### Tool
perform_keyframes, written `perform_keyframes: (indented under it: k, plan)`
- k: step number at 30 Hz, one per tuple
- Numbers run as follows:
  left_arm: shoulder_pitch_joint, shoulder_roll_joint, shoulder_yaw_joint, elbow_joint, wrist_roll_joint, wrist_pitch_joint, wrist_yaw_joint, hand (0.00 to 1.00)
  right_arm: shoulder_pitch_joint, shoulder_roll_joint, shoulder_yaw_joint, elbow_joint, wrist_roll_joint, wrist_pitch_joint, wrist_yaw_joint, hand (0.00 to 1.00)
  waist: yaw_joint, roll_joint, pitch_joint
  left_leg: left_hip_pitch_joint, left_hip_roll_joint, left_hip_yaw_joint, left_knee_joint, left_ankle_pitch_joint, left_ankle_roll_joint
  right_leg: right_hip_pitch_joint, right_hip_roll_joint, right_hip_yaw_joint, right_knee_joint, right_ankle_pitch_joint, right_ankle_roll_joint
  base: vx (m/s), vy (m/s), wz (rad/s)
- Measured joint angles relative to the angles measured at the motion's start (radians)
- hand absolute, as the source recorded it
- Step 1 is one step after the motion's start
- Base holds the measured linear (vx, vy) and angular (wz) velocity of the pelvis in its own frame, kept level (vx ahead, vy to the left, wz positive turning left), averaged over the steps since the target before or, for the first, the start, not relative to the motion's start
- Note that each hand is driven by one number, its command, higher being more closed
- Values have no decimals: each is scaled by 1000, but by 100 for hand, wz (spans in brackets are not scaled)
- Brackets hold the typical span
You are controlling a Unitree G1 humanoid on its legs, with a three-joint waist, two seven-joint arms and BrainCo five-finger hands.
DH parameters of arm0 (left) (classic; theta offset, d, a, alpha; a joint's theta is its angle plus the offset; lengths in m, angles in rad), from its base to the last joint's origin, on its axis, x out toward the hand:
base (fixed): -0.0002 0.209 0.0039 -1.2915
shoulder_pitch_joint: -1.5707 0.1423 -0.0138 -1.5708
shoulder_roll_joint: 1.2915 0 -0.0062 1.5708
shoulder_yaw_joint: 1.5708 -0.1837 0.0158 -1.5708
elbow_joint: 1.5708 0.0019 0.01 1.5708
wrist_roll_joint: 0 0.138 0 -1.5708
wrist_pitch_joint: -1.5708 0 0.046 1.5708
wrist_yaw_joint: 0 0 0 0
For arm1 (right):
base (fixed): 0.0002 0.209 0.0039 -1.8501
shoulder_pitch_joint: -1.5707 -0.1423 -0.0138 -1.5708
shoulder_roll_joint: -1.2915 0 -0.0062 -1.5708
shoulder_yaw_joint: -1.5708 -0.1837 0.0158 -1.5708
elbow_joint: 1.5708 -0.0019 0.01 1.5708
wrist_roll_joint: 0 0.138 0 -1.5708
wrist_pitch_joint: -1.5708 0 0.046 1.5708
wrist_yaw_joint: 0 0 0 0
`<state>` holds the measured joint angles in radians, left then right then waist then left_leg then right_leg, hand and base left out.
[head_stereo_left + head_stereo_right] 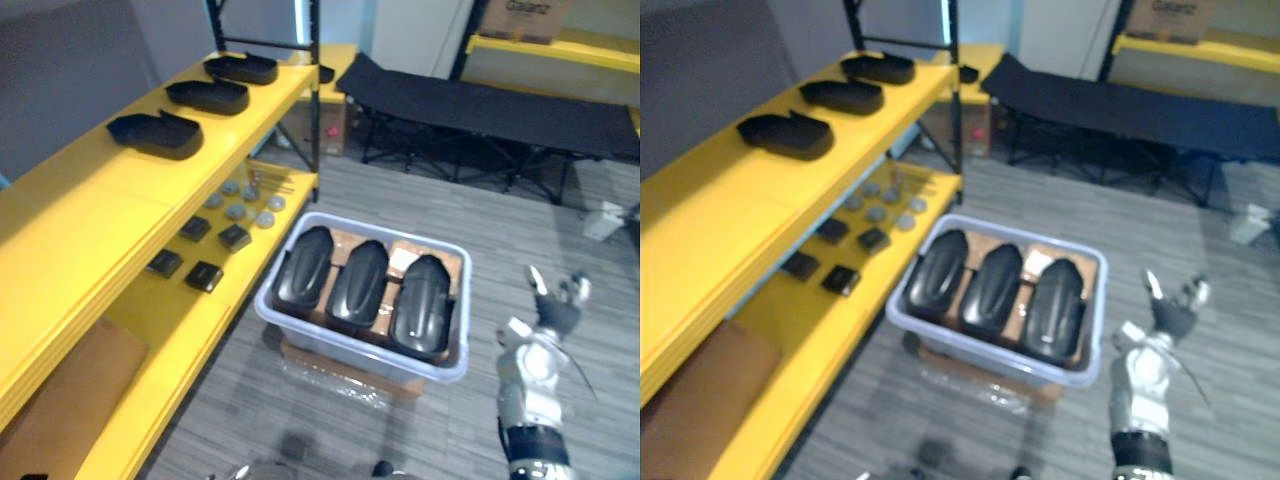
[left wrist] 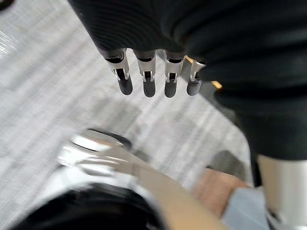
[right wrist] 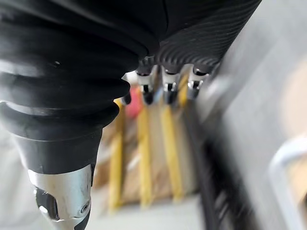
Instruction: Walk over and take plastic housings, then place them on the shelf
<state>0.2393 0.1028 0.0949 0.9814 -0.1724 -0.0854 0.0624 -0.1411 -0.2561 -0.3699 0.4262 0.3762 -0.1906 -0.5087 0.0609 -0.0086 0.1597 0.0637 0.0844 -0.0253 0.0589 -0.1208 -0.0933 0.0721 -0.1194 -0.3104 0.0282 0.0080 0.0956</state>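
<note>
**Housings in the bin and on the shelf, both hands empty**

The yellow shelf [image 1: 80, 230] runs along the robot's left, and a black folding cot [image 1: 480, 105] stands at the back. A cardboard carton [image 1: 520, 18] up behind the cot bears dark lettering. On the grey floor, a pale plastic bin [image 1: 340, 345] sits on a cardboard box [image 1: 340, 378] just beside the shelf. Three black plastic housings [image 1: 358, 282] lie side by side in the bin, and three more housings [image 1: 155, 133] lie in a row on the top board. Small black blocks [image 1: 203, 275] and grey discs [image 1: 240, 205] lie on the lower board.

The eye views show the right hand [image 1: 557, 314] right of the bin, fingers spread and holding nothing. The left wrist view shows the left hand [image 2: 148, 81] over the floor, fingers straight and empty.
</note>
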Motion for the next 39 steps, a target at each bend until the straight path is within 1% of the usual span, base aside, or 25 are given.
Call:
perform_keyframes:
  k: [2, 3, 4, 5, 6, 8, 10, 13, 14, 16, 17, 18, 19, 20, 22, 23, 24, 25, 26, 28, 31, 32, 34, 36, 39]
  plan:
    - [-2, 8, -8, -25, 27, -9, -3, 0, -26, -11, -24, 55, 2, 18, -20, 0, 3, -9, 4, -34, -12, -19, -11, 16, 1, -28, -12, -19, 6, 1, 1, -60, 20, 31]
    - [-9, 23, -32, -48, 27, -9, -5, 0, -46, -17, -36, 84, 4, 44, -31, 0, -1, -21, 14, -62, -16, -20, -16, 29, 1, -51, -21, -27, 13, 3, 4, -67, 41, 42]
    - [-15, 36, -40, -70, 24, -9, -7, 0, -71, -21, -41, 121, 5, 69, -39, 0, 1, -24, 27, -87, -20, -17, -12, 33, -2, -66, -30, -38, 14, 8, 7, -61, 46, 37]
    - [-19, 39, -40, -78, 23, -9, -7, 0, -84, -23, -41, 138, 5, 81, -39, 0, 1, -31, 38, -99, -21, -12, -9, 35, 0, -75, -34, -42, 18, 9, 8, -52, 60, 30]
    - [-32, 46, -40, -87, 18, -8, -7, 0, -112, -23, -41, 173, 14, 91, -41, 0, 6, -39, 71, -117, -22, 7, 5, 40, -3, -81, -42, -45, 20, 14, 12, -39, 58, 16]
    - [-49, 50, -40, -97, 13, -7, -7, 0, -150, -24, -42, 218, 22, 102, -44, 0, 19, -45, 106, -155, -35, 7, 42, 36, 8, -99, -56, -43, 22, 26, 20, -21, 102, 14]
    - [-56, 51, -42, -102, 12, -7, -7, 0, -186, -26, -44, 242, 22, 104, -59, 0, 23, -39, 131, -194, -49, 6, 82, 31, 11, -121, -71, -38, 30, 36, 27, 10, 102, 19]
    - [-57, 48, -70, -104, 2, -6, -7, 0, -230, -61, -60, 269, 18, 109, -70, 0, 31, -11, 161, -240, -58, 10, 137, 24, 11, -142, -77, -17, 40, 71, 24, -3, 120, 18]
    - [-59, 47, -72, -110, -19, -8, -7, 0, -256, -90, -61, 282, 7, 114, -83, 0, 33, 1, 187, -247, -59, 9, 156, 20, 16, -144, -79, -7, 49, 84, 21, -54, 134, 11]
    - [-60, 48, -72, -110, -30, -10, -8, 0, -307, -139, -60, 329, -1, 129, -93, 0, 37, 8, 208, -290, -61, 7, 195, 5, 33, -177, -81, 13, 67, 90, 21, -75, 119, 5]
    - [-64, 48, -72, -109, -45, -11, -8, 0, -323, -153, -60, 343, -2, 130, -99, 0, 37, 10, 219, -302, -62, 6, 207, 3, 35, -184, -83, 13, 72, 90, 22, -89, 79, 4]
    - [-75, 47, -74, -109, -66, -14, -9, 0, -350, -182, -59, 369, -7, 131, -105, 0, 39, 13, 244, -323, -64, 5, 232, -8, 43, -198, -85, 13, 83, 90, 22, -134, 65, 4]
    - [-87, 47, -74, -108, -74, -18, -13, 0, -374, -215, -58, 403, -9, 137, -105, 0, 41, 21, 261, -364, -62, 1, 274, -30, 60, -214, -81, 13, 85, 90, 22, -130, 56, 2]
    - [-89, 47, -74, -108, -79, -18, -13, 0, -378, -219, -57, 411, -9, 137, -106, 0, 41, 22, 263, -370, -62, 0, 284, -36, 62, -216, -80, 13, 85, 89, 22, -117, 51, 0]
    - [-103, 47, -78, -104, -105, -23, -13, 0, -390, -259, -56, 450, -9, 153, -130, 0, 39, 31, 285, -414, -64, -17, 331, -51, 66, -230, -77, 13, 85, 83, 19, -86, 39, 10]
    - [-108, 49, -78, -104, -105, -23, -13, 0, -390, -266, -56, 461, -8, 159, -142, 0, 39, 30, 289, -420, -65, -19, 337, -52, 66, -231, -77, 14, 86, 78, 17, -79, 12, 15]
    - [-117, 53, -79, -100, -105, -24, -12, 0, -392, -269, -56, 476, -8, 171, -170, 0, 41, 24, 293, -430, -67, -20, 342, -52, 66, -235, -77, 16, 86, 60, 12, -64, -16, 11]
    - [-122, 53, -81, -101, -105, -25, -12, 0, -395, -277, -56, 490, -8, 176, -189, 0, 42, 24, 294, -445, -67, -20, 356, -52, 65, -245, -76, 21, 93, 40, 17, -55, -32, 6]
    - [-122, 53, -84, -102, -105, -27, -12, 0, -401, -282, -56, 495, -8, 180, -196, 0, 42, 25, 294, -452, -65, -21, 362, -52, 63, -252, -75, 24, 100, 33, 20, -45, -39, -2]
    - [-123, 58, -113, -105, -127, -37, -6, 0, -416, -300, -56, 507, -7, 204, -214, 0, 39, 26, 296, -460, -55, -18, 368, -49, 63, -274, -68, 35, 123, 24, 18, -31, -42, -10]
    - [-128, 60, -120, -109, -143, -43, -5, 0, -417, -326, -56, 515, -7, 225, -212, 0, 36, 27, 296, -467, -47, -12, 374, -49, 60, -289, -63, 44, 136, 20, 12, 2, -21, -10]
    - [-131, 60, -122, -109, -146, -46, -4, 0, -424, -333, -56, 532, -7, 239, -207, 0, 37, 27, 296, -467, -41, -4, 380, -52, 56, -296, -60, 58, 144, 20, 12, 1, -1, -21]
    - [-134, 62, -143, -110, -169, -48, -3, 0, -435, -334, -54, 540, -7, 239, -189, 0, 37, 27, 296, -473, -39, 8, 386, -56, 56, -311, -58, 73, 149, 19, 12, -9, 5, -20]
    - [-141, 68, -157, -119, -183, -52, -2, 0, -438, -345, -35, 548, -9, 239, -172, 0, 36, 33, 300, -489, -38, 7, 392, -56, 56, -326, -57, 75, 154, 19, 11, -7, 2, -4]
    - [-162, 67, -174, -119, -184, -56, -4, 0, -464, -371, -10, 570, -36, 238, -162, 0, 37, 52, 312, -517, -36, 7, 405, -56, 56, -356, -58, 77, 169, 19, 12, -22, 5, -1]
